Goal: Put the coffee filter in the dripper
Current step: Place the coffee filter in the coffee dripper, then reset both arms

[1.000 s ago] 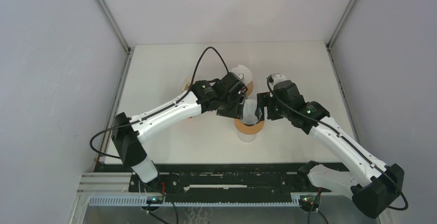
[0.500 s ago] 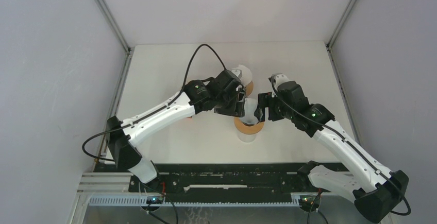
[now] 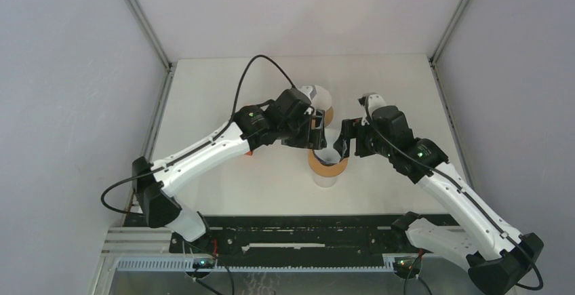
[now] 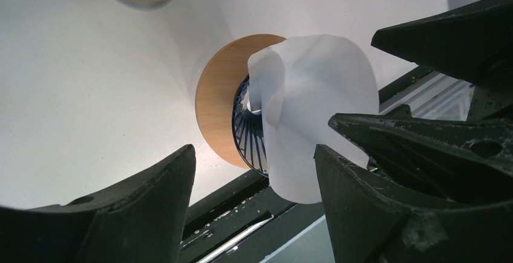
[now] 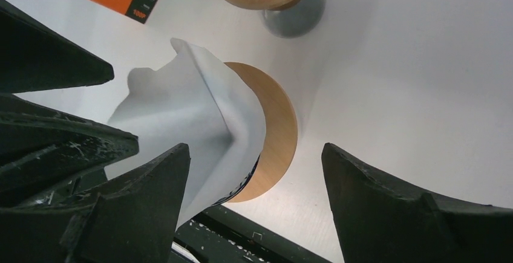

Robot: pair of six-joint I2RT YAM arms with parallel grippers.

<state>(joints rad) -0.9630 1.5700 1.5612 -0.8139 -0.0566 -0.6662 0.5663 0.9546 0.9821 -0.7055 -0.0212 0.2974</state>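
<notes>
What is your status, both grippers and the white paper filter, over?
Left gripper open, right gripper open, flanking. White paper coffee filter standing crumpled in wood-collared dripper, not gripped. Nothing blocking.

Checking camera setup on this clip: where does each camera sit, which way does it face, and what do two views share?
Top external: above and behind the bases, looking down on the table; both whole arms, left gripper and right gripper flanking the filter in the dripper.
Left wrist: on that wrist, looking past its own fingers at filter and dripper.
Right wrist: likewise from the opposite side, own fingers in frame.
Shared: both wrist views show filter, dripper and the other gripper's fingers.
</notes>
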